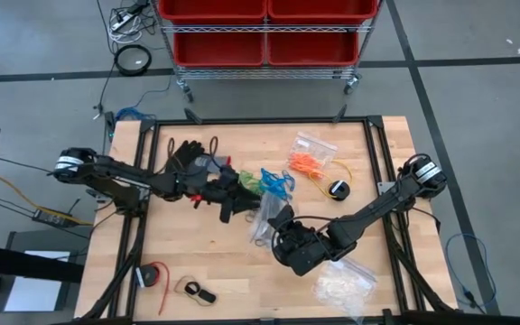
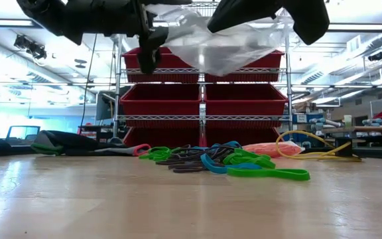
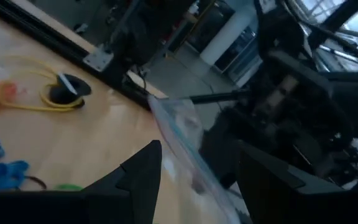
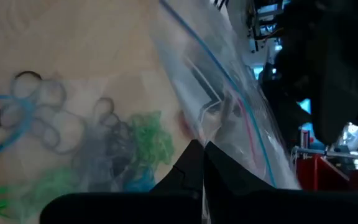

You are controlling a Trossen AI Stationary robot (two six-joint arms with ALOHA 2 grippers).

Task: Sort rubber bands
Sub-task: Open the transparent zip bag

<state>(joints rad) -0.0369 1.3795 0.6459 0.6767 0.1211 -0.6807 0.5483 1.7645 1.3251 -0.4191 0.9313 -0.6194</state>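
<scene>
A loose heap of rubber bands (image 1: 264, 181) in green, blue and black lies on the middle of the table (image 2: 234, 164). Just nearer than the heap, a clear zip bag (image 2: 211, 43) hangs in the air, with my right gripper (image 4: 202, 146) shut on it. My left gripper (image 3: 204, 149) stands open at the bag's left side, level, and the bag's edge (image 3: 179, 134) runs between its two fingers. In the right wrist view the rubber bands (image 4: 129, 149) show through the bag's wall. My left gripper has the bag's edge between its open fingers; I cannot tell whether a finger touches it. My right gripper pinches the clear bag's wall (image 4: 199, 127) between its two fingers, beside the coloured zip lines. It comes slanting down from the table's right. The bag is lifted clear of the table.
Black gloves (image 1: 188, 158) lie at the far left. A bag of orange bands (image 1: 310, 162) and a yellow cable (image 1: 332, 185) lie at the far right. A clear bag of whitish pieces (image 1: 341, 284) sits near right, small items (image 1: 197, 291) near left.
</scene>
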